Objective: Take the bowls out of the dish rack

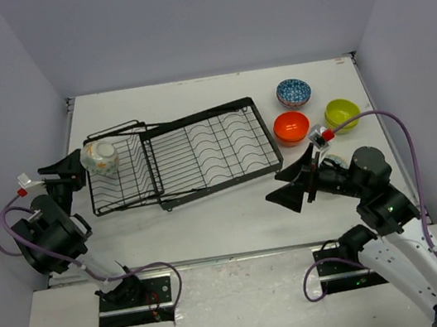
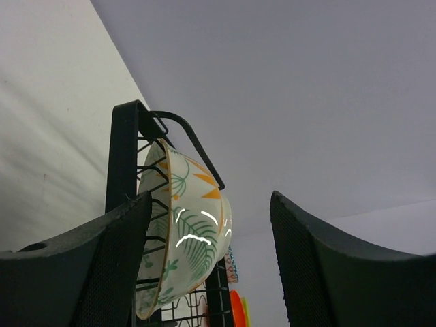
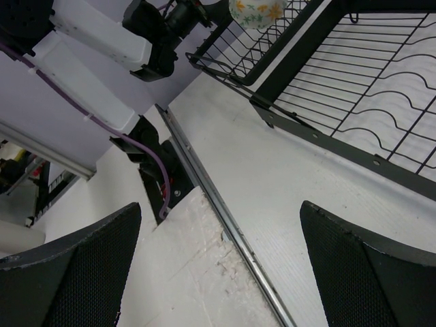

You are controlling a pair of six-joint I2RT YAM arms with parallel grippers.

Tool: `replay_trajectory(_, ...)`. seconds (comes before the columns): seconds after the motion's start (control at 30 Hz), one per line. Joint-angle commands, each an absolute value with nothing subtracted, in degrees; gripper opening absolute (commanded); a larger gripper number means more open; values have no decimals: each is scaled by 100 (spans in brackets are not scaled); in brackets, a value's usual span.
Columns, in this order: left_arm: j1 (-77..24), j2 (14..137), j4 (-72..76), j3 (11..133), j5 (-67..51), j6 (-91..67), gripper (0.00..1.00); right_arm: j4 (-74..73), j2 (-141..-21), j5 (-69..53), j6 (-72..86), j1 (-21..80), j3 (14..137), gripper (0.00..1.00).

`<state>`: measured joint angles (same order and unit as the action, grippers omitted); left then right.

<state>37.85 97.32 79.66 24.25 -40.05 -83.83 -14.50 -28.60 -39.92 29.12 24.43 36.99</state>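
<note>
One floral cream bowl (image 1: 100, 156) sat in the small basket end of the dish rack (image 1: 199, 146). The blue patterned bowl (image 1: 294, 92), orange bowl (image 1: 291, 127) and lime bowl (image 1: 342, 114) were already out on the table (image 1: 212, 223) to the right of the rack. The left gripper (image 1: 72, 173) was just beside the basket's outer end with its fingers spread, holding nothing. In the left wrist view the bowl stood propped on edge against the wires, a curved rack handle (image 2: 194, 146) arching over it. The left gripper had just let go of that bowl. To take it out well, probably slide one finger inside the rim and one outside, then pinch the wall firmly. Lift straight up until clear of the handle before swinging away, since a snag could drag the rack. The right gripper (image 1: 277, 187) hovered spread and empty over bare table near the rack's front right corner, well apart from the bowl.
</note>
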Motion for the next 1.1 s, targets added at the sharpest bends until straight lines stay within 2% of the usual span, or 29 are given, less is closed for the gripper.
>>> replay_trajectory(0.0, 3779, 9466, 9141, 2294, -4175, -8332, 72, -1213, -2909, -3955, 2909, 2470, 3700, 99)
replay_trajectory(0.23, 3779, 9193, 8886, 2303, -4192, -8200, 73, -1187, -2865, -3946, 2936, 2496, 3709, 99)
replay_trajectory(0.47, 3771, 9544, 9043, 2320, -4333, -8341, 73, -1169, -2883, -3955, 2944, 2514, 3709, 99)
replay_trajectory(0.57, 3762, 9711, 9297, 2294, -4368, -8472, 68, -1169, -2900, -3964, 2944, 2505, 3718, 99)
replay_trajectory(1.07, 3735, 10072, 10063, 2303, -4474, -8903, 61, -1134, -2962, -3973, 2936, 2540, 3700, 99)
